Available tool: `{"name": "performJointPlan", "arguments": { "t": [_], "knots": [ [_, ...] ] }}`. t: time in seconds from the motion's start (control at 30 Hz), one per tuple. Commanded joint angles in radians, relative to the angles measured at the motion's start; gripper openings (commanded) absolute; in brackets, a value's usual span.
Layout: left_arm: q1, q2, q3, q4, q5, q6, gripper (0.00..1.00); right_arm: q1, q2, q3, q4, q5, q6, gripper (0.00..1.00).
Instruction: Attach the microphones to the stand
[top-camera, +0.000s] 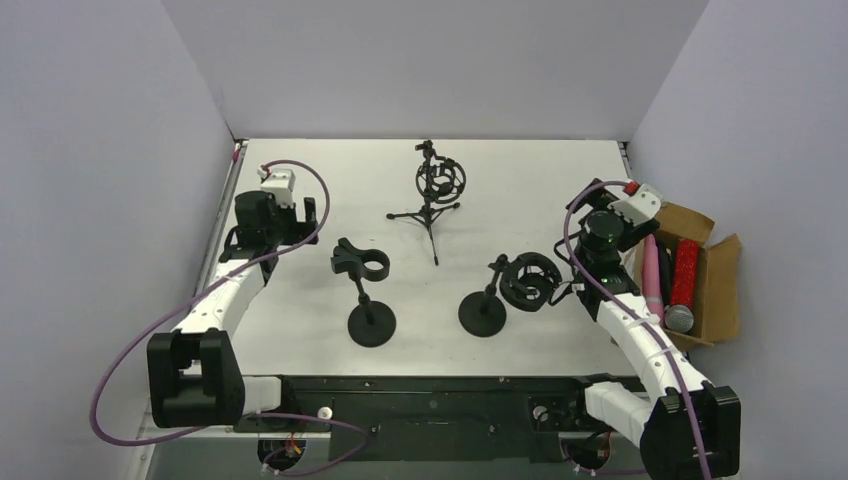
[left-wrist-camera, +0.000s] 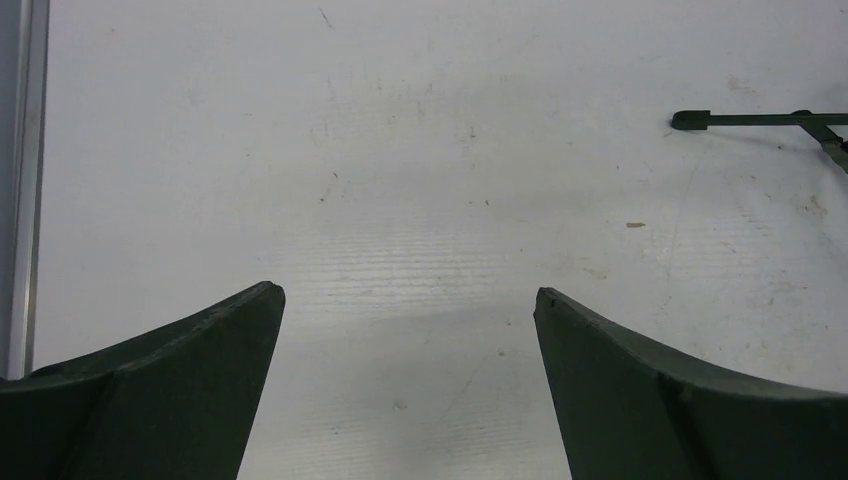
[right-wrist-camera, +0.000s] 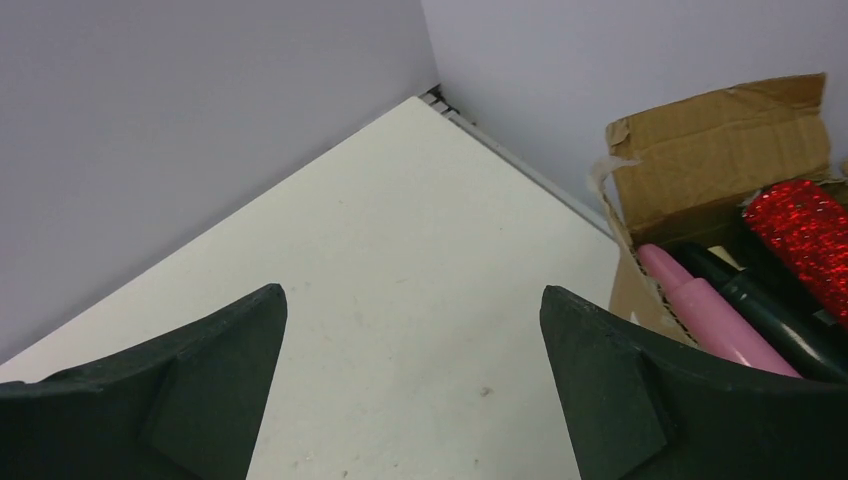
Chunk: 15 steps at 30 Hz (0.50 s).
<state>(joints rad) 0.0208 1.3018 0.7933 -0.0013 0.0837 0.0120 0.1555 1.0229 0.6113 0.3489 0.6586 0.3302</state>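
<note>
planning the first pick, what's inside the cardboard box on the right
The cardboard box holds a pink microphone, a glittery red microphone, a dark microphone between them and a grey mesh head. Whatever lies under them is covered.

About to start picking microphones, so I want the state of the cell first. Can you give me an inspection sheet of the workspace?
Surface: white table, lightly scuffed.
Job's things: tripod stand at the back, clip stand left of centre, shock-mount stand right of centre, all without microphones; pink microphone, red glittery microphone and black microphone lie in the cardboard box at the table's right edge.
Clutter: nothing seen.
Grippers: left gripper open and empty over bare table; right gripper open and empty, beside the box.
Cables: purple left cable and right cable loop along their arms.
Surroundings: plain pale walls on three sides.
</note>
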Motion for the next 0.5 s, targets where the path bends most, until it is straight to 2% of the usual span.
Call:
{"name": "performJointPlan", "arguments": {
  "t": [0.0, 0.07, 0.27, 0.37, 0.47],
  "knots": [
    [0.005, -0.023, 0.088, -0.138, 0.081, 0.045, 0.96, -0.034, 0.014, 0.089, -0.237, -0.170, 0.155, 0.93],
    [0.020, -0.027, 0.127, -0.204, 0.138, 0.102, 0.96, -0.035, -0.004, 0.090, -0.235, -0.203, 0.132, 0.93],
    [0.032, -0.138, 0.200, -0.303, 0.298, 0.269, 0.96, -0.032, -0.039, 0.190, -0.377, -0.119, 0.120, 0.93],
    [0.032, -0.165, 0.175, -0.297, 0.392, 0.251, 0.96, -0.014, -0.064, 0.226, -0.407, -0.119, 0.089, 0.93],
    [0.033, -0.199, 0.111, -0.247, 0.543, 0.222, 0.96, 0.045, -0.051, 0.327, -0.468, -0.087, 0.035, 0.93]
  ]
}}
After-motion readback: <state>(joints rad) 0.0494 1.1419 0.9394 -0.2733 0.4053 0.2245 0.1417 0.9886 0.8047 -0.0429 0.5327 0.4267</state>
